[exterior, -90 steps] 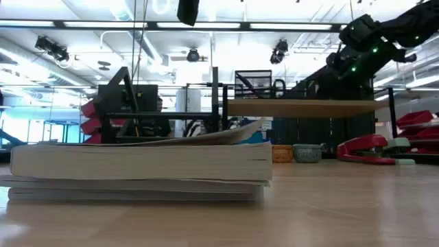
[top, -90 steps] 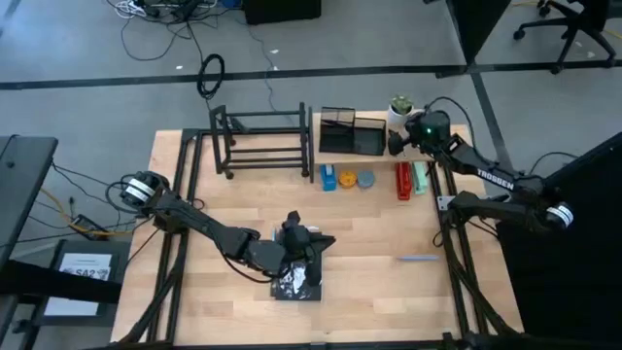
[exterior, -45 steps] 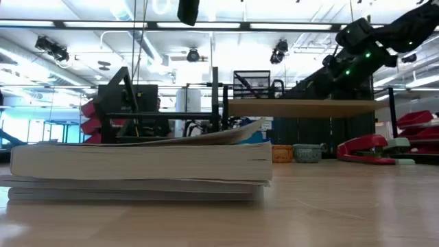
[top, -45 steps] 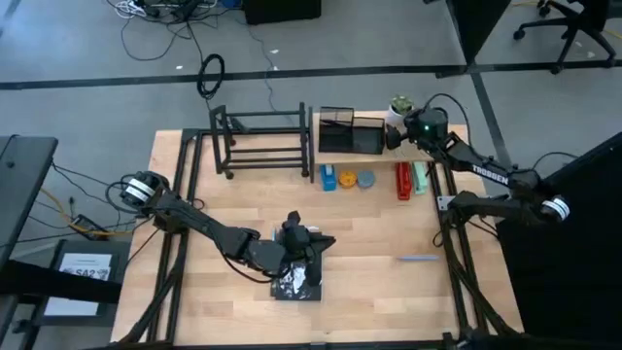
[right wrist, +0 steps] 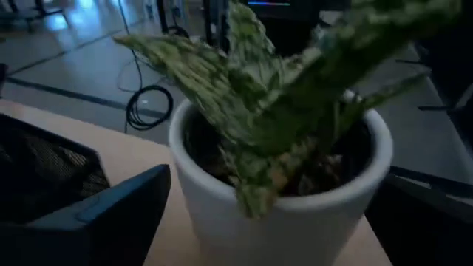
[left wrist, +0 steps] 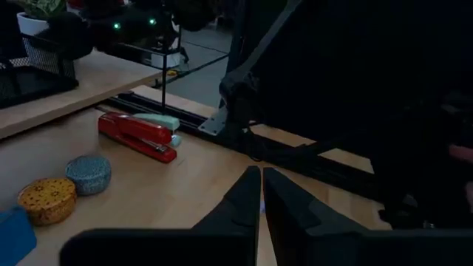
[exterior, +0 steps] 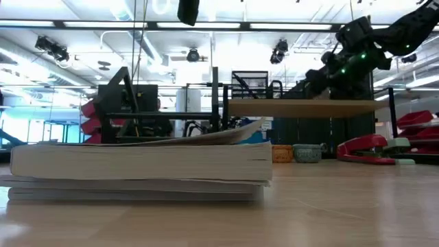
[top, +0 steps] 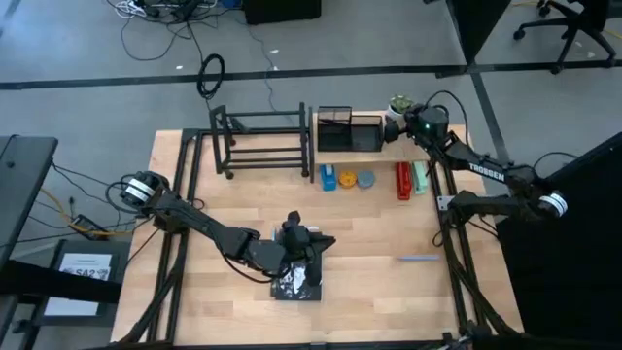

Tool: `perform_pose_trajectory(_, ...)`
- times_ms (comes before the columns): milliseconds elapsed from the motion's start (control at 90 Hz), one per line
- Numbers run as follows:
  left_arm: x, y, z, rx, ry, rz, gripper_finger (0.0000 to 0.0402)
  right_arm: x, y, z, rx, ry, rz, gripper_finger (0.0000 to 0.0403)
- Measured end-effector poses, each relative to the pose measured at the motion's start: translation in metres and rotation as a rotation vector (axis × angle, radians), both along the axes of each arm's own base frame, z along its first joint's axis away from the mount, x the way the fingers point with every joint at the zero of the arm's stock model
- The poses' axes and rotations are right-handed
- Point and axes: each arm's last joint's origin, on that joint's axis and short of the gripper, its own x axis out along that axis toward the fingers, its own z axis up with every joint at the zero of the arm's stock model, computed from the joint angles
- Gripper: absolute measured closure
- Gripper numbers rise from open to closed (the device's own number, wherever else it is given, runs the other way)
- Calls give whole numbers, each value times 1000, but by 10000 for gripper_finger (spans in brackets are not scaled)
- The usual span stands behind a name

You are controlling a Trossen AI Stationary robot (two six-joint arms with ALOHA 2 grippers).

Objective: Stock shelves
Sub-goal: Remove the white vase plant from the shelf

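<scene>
A small plant in a white pot stands on the right end of the wooden plank shelf, next to a black mesh organizer. My right gripper is open at shelf height, with one finger on each side of the pot. The black tube rack stands at the far left of the table, with nothing on it that I can see. My left gripper is shut with nothing between its fingers. It hovers at the far edge of a stack of books near the table's front. My right gripper comes at the pot level from the table's right, slanting toward the far edge. Its fingers flank the pot's wall. I cannot tell whether they touch it. The pot stands upright on the plank.
By the plank's near side lie a blue box, a yellow tin, a grey-blue tin, a red stapler and a green stapler. A thin blue pen lies at right of centre.
My right gripper has moved along the plank toward the table's far edge and the left. It has closed in on the potted plant until its fingers flank the pot.
</scene>
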Motion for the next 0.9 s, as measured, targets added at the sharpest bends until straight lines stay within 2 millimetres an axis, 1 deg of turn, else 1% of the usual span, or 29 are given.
perform_pose_trajectory(111, 0, 0, 0, -1, -2, 0, 401, -2, -3, 0, -11, 1, 0, 8)
perform_pose_trajectory(322, 0, 0, 1, -3, -6, 0, 401, -4, -11, -8, 23, 24, 44, 19)
perform_pose_trajectory(433, 0, 0, 1, -4, -7, 0, 401, -2, -13, -10, 24, 30, 53, 36)
perform_pose_trajectory(578, 0, 0, 1, -6, -7, 0, 401, -1, -14, -11, 23, 32, 72, 78)
perform_pose_trajectory(656, 0, 0, 1, -6, -7, 0, 401, -1, -14, -11, 22, 32, 71, 81)
perform_pose_trajectory(811, 0, 0, 1, -7, -8, 0, 401, -3, -11, -7, 18, 31, 69, 81)
perform_pose_trajectory(900, 0, 0, 1, -7, -7, 0, 401, -5, -7, 4, 13, 29, 70, 81)
